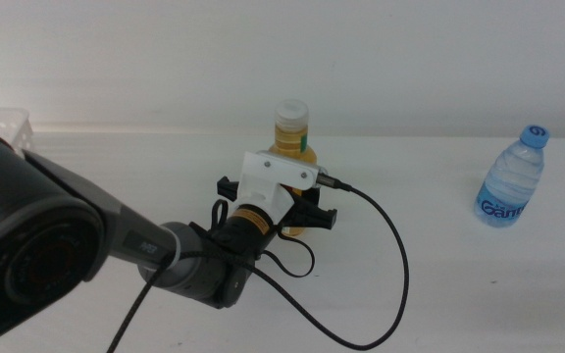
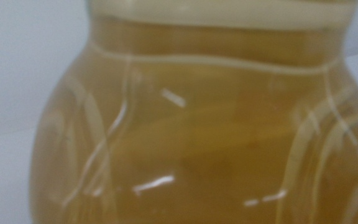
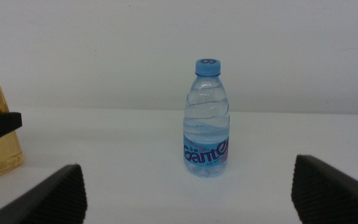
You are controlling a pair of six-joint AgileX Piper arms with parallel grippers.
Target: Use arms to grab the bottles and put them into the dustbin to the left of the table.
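While the left hand [image 1: 300,211] sits at the orange juice bottle [image 1: 293,147], I cannot tell whether it grips. Bottle looks full, heavy, smooth; take its broad belly.

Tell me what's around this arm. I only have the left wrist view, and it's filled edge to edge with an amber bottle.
Observer: In the middle view, that juice bottle stands upright with its cap on, and the left gripper is at its lower half.
Operator: Is there another bottle on the table?
Observer: Yes. A water bottle with a blue cap stands upright well off to the right, apart from the juice bottle. The open right gripper faces it without touching it.
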